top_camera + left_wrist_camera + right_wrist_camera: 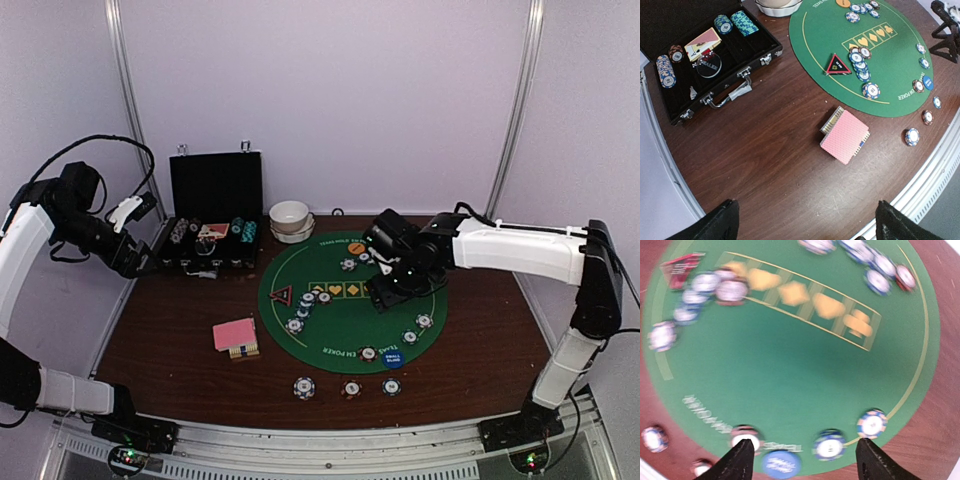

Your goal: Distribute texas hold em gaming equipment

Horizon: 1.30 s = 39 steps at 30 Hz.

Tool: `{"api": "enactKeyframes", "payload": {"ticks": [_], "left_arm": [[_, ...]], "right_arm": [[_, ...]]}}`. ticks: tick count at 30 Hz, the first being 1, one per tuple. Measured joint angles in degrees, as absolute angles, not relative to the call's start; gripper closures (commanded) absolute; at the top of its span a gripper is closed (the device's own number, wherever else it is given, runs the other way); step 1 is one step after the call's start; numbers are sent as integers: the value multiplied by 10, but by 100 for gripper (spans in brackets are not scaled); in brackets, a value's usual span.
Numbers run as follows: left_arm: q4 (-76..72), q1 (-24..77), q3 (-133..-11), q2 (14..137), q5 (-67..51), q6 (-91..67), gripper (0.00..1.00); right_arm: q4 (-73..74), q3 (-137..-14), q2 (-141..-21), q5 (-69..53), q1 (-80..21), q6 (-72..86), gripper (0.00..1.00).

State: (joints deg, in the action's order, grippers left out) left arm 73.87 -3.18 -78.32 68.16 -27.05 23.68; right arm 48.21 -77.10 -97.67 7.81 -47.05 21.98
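Nearest me, the counter has bare wood free at its front-left corner, with the round green mat at centre. One pink deck lies skewed just left of the mat, and three chips line the front edge. I see left pincer and right pincer both gaping empty.

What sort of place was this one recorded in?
Probably a lab robot cell staged as a poker table: bare white walls with metal frame posts, a brown table carrying a round green Texas Hold'em mat, and an open black chip case.
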Motion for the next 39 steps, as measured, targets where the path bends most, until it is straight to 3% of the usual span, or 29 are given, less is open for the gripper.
{"api": "enactKeyframes", "payload": {"ticks": [9,14,22,39], "left_arm": [[739,-32,-783,682,-269,237,2],[740,-32,-783,682,-268,237,2],[745,-32,-783,682,-268,237,2],[748,-32,-784,681,-268,237,2]], "right_arm": [[474,-931,-1082,39,-676,165,16],[484,-984,-1180,-5,-731,124,15],[509,-990,-1221,-41,-732,91,15],[506,-990,-1250,-66,-732,80,29]]}}
